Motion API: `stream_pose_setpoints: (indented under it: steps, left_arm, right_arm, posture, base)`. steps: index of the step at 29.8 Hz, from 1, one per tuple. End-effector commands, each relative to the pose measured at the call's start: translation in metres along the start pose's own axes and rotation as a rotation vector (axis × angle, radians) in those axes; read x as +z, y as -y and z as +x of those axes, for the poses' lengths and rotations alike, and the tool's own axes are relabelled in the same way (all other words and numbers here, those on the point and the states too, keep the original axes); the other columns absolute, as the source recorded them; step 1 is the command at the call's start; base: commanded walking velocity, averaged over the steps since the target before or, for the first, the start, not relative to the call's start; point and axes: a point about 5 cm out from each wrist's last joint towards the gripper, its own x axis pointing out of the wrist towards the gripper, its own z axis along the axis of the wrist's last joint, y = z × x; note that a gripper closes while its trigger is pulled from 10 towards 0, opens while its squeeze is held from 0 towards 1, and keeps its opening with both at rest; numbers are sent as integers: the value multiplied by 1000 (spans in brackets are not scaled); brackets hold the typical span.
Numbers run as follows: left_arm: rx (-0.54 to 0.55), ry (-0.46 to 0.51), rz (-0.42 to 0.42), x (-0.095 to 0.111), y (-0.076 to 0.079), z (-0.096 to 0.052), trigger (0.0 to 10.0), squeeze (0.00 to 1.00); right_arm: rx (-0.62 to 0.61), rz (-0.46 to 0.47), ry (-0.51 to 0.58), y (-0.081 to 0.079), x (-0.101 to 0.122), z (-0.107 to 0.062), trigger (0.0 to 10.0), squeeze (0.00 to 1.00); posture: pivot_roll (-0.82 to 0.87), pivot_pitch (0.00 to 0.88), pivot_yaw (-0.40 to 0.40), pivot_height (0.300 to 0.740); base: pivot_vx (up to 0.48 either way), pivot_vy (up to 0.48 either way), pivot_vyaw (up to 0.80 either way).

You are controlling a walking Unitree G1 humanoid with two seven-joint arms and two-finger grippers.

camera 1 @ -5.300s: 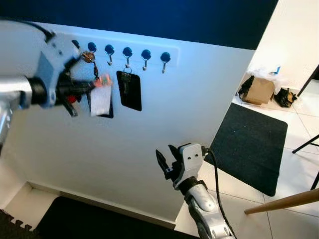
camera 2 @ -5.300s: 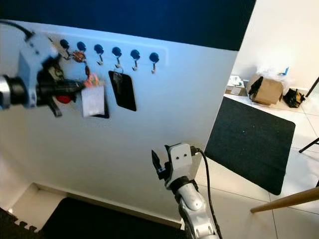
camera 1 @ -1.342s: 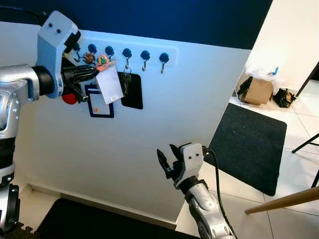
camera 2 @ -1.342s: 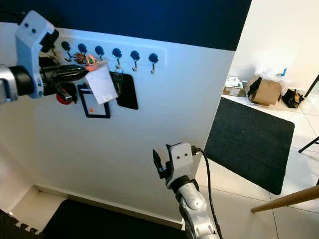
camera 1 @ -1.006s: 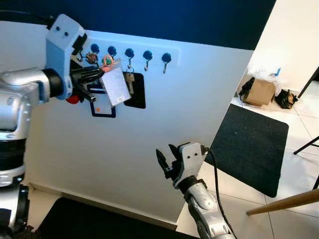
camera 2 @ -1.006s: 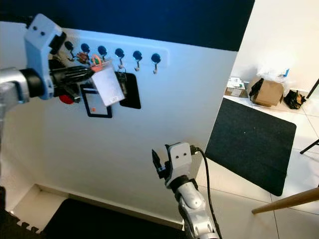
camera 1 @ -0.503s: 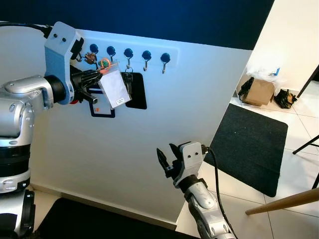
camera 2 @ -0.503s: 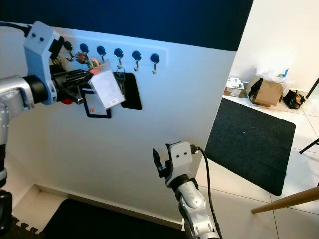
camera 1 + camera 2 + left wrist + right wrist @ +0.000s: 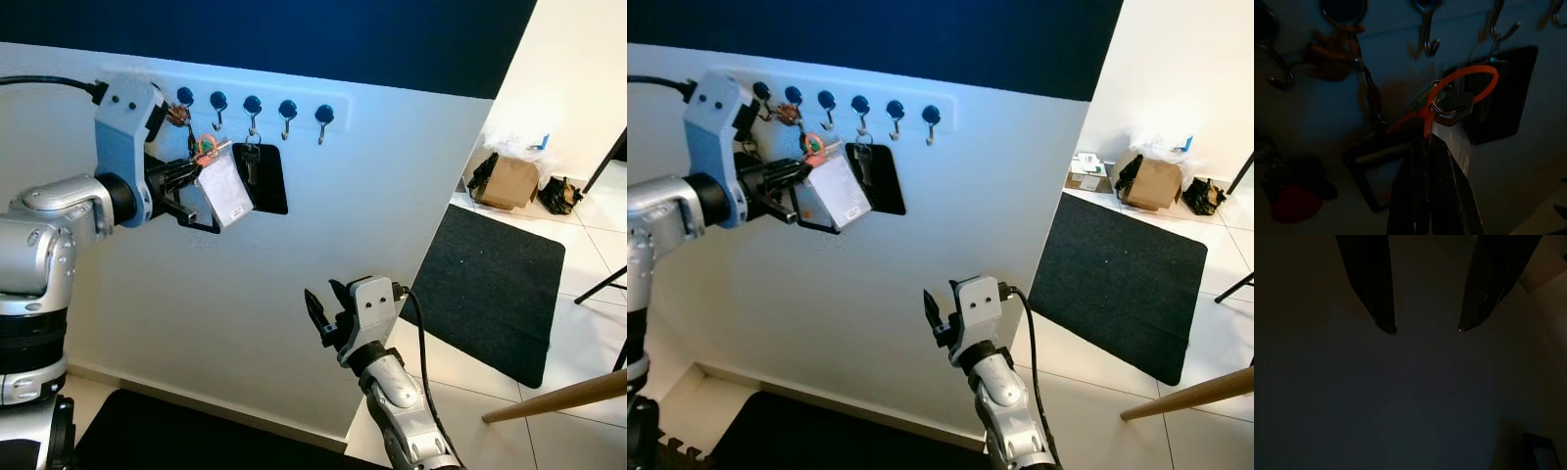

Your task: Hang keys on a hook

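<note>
Left claw [image 9: 193, 176]: raised at the left of the scene, close before the white wall panel [image 9: 323, 225], fingers pressed together on the orange loop at the white plastic card tag [image 9: 226, 192] of the key set. Tag tilted, lower end swung out to the right. Orange loop [image 9: 1462, 93] and grey metal ring [image 9: 1449, 105] at the tag's upper end, just below the row of blue-capped metal hooks [image 9: 251, 108] and near the third hook from the left; from these views, not possible to tell whether loop or ring sits on a hook. Key set thus held in the left claw, in front of the hook row.

On the wall behind the tag: black rectangular pouch [image 9: 266, 178] hanging from a hook, dark-framed badge holder [image 9: 1376, 181] to its left, brown fob on a chain [image 9: 1334, 51] on a hook further left, red round object [image 9: 1290, 203] lowest at the left.

Right claw [image 9: 326, 315]: low, near centre, clear of the wall panel, fingers [image 9: 1374, 289] spread apart, holding nothing.

Far right: black floor mat [image 9: 500, 284] on white tiles, brown cardboard box [image 9: 511, 178] beyond it against the far wall.
</note>
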Motion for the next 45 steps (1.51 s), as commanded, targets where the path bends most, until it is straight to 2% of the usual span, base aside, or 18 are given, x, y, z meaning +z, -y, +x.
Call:
stream_pose_setpoints:
  steps: [1,4,13,18,22,23,27,40,45]
  left_arm:
    - [-37,74,3,11,7,-2,10000,0]
    - [-54,97,24,19,11,-3,10000,0]
    - [-41,102,39,25,8,5,10000,0]
    - [-47,49,49,18,8,16,10000,0]
    - [-37,1,30,12,4,22,10000,0]
    - [-24,-32,15,6,-2,26,10000,0]
    - [-17,-55,-9,2,-7,28,10000,0]
    - [-40,-71,-16,-8,-5,20,10000,0]
    - [-11,6,-2,-8,-7,7,10000,0]
  right_arm:
    - [-12,11,-14,0,-6,-4,10000,0]
    - [-12,13,-14,0,-6,-3,10000,0]
    - [-9,17,-13,-2,-6,-2,10000,0]
    - [-12,17,-14,-1,-6,-3,10000,0]
    - [-14,16,-13,-1,-6,-3,10000,0]
    - [-19,16,-12,-1,-6,-4,10000,0]
    - [-23,16,-13,0,-7,-5,10000,0]
    - [-22,17,-15,0,-7,-5,10000,0]
    - [-18,16,-15,-1,-7,-6,10000,0]
  posture:
    - [256,169,-10,740]
    - [260,169,-12,740]
    - [259,169,-9,740]
    - [258,171,-7,740]
    - [254,173,-1,740]
    - [252,175,2,740]
    - [251,175,5,740]
    - [254,178,-1,740]
    - [253,181,-3,740]
  base:
    - [0,0,0]
    - [0,0,0]
    - [0,0,0]
    - [0,0,0]
    - [0,0,0]
    - [0,0,0]
    - [0,0,0]
    - [0,0,0]
    - [0,0,0]
